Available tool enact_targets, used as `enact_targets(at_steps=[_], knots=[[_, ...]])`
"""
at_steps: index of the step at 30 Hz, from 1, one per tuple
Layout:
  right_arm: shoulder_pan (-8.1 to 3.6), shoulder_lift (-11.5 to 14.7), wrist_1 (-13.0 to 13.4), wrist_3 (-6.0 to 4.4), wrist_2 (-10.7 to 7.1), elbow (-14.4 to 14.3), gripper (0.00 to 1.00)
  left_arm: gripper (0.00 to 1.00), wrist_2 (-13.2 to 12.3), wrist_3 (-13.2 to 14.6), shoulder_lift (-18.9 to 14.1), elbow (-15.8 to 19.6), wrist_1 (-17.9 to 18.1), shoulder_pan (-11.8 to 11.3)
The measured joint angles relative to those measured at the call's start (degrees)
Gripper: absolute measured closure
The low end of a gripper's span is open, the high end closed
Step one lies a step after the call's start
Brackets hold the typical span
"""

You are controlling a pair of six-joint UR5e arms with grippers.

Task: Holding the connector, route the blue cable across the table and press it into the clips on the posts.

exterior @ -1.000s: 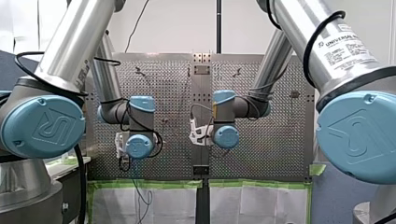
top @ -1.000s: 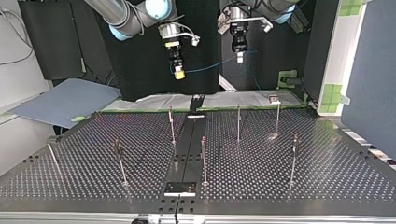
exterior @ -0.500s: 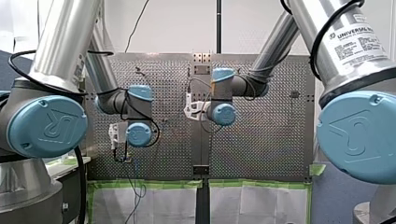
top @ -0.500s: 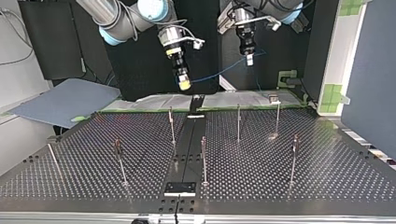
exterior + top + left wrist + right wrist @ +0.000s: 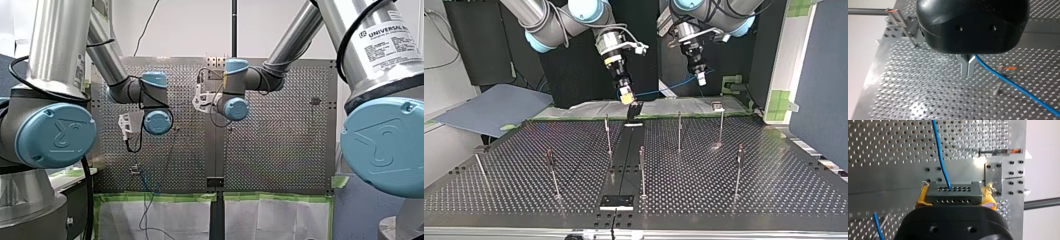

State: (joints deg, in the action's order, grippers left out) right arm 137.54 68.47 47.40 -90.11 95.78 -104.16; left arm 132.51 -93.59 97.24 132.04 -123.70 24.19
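One thin blue cable [image 5: 940, 152] into a dark, hole-dotted connector [image 5: 953, 195].

Post clip [image 5: 1007, 67] blurred; blue cable [image 5: 1010, 80] edge-cropped

connector [image 5: 952, 192] in right tool [image 5: 626, 96] | cable [image 5: 1010, 80] apparently in left tool [image 5: 967, 73] | posts [image 5: 679, 131] on table [image 5: 774, 190]

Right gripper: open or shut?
Shut on the connector: the right wrist view shows my right gripper with yellow pads clamped against both its ends.
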Motion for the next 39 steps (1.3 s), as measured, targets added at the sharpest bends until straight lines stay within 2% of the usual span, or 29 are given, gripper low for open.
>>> enact_targets(at_steps=[18,29,34,39], knots=[[2.24,-0.9,-4.3,-0.58,-0.23,8.5,1.00,1.00,-2.3,-0.3,-8.9,-3.4,-8.9,-3.5],[3.40,-3.7,-8.5,-0.78,-0.24,14.0,1.00,1.00,-2.3,0.0,-14.7,-6.6,-14.1,-6.4],[3.48,-4.1,-11.0,-0.84,-0.39,16.8,1.00,1.00,-3.4,0.0,-15.7,-7.6,-14.6,-8.0],[3.57,-4.4,-13.2,-0.88,-0.92,19.4,1.00,1.00,-5.3,-0.8,-14.8,-7.9,-14.6,-10.0]])
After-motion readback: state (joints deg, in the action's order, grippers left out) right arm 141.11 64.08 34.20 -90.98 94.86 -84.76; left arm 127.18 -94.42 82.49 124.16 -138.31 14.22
